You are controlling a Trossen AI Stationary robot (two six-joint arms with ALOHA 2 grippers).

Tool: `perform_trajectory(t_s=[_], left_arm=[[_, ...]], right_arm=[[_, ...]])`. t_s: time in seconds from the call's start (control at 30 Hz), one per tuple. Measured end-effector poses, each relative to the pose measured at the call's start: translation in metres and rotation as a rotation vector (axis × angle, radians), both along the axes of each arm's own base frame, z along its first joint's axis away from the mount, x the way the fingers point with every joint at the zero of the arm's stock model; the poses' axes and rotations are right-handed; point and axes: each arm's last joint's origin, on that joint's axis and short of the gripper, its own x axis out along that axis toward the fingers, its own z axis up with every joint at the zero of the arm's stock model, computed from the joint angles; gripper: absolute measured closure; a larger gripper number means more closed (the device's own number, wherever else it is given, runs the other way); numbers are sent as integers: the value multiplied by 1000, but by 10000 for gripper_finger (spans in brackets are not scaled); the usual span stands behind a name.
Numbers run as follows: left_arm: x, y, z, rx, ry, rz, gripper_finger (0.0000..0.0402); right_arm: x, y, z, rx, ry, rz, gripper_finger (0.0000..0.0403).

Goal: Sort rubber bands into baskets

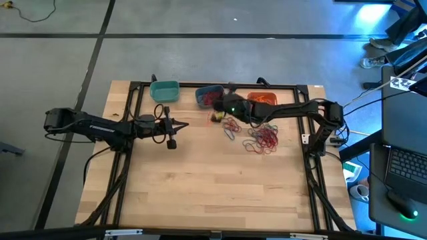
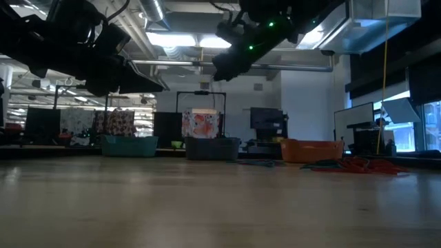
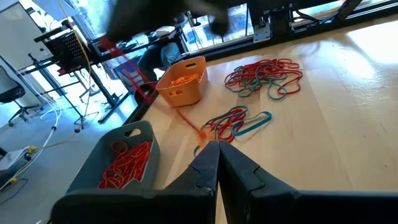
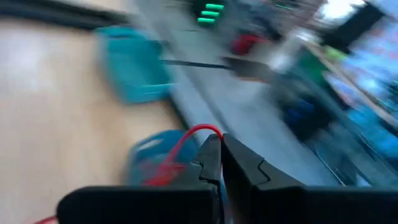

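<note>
Surface: pale wood tabletop [image 1: 213, 187] with a black frame round it, grey floor beyond; the near half carries nothing that shows
Left arm: waits at the left side, left gripper [image 1: 183, 125] pointing toward the middle, its fingers pressed together on nothing, as its wrist view shows
Loose pile: red bands with a few blue ones [image 1: 262, 139] lie tangled on the wood right of centre
Smaller clump: a second knot of red and blue bands [image 1: 231, 127] sits just left of the big pile, nearer the baskets
Right arm: reaches from the right side across the piles; right gripper [image 4: 221, 149] hangs near the slate basket, fingers closed on a red band [image 4: 186, 140] that loops out from the tips
Slate basket [image 1: 208, 97]: middle of the far row, already holding red bands
Orange basket [image 1: 262, 97]: just right of it, orange bands inside
Teal basket [image 1: 165, 90]: left end of the row, nothing visible inside it
Handling, as a judgement: each band is almost weightless, limp and stretchy, and grips its neighbours, so one lifted from a heap may drag others along
Where to hold: pinch a single strand at a loop standing free at the edge of a clump, not the tangled middle
Risk: a thin band may slip out of closed tips or cling to them on release
</note>
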Motion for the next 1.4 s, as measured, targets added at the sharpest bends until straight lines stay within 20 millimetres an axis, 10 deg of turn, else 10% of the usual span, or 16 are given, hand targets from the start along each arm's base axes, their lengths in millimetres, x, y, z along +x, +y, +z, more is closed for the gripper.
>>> perform_trajectory(t_s=[0.17,0.37,0.6,0.87,1.1,1.4], left_arm=[[0,0,0,-1,0,0,396],[0,0,0,-2,0,0,396],[0,0,0,-3,-1,1,396],[0,0,0,-16,-5,3,396],[0,0,0,-22,-8,5,396],[0,-1,0,-56,-17,-21,396]], right_arm=[[2,16,-8,121,87,430,391],[-2,1,4,-76,17,-95,391],[-1,21,-7,82,125,378,391],[-4,8,-1,-23,71,-25,391],[-2,22,-9,173,120,422,391],[-8,24,-28,392,219,363,391]])
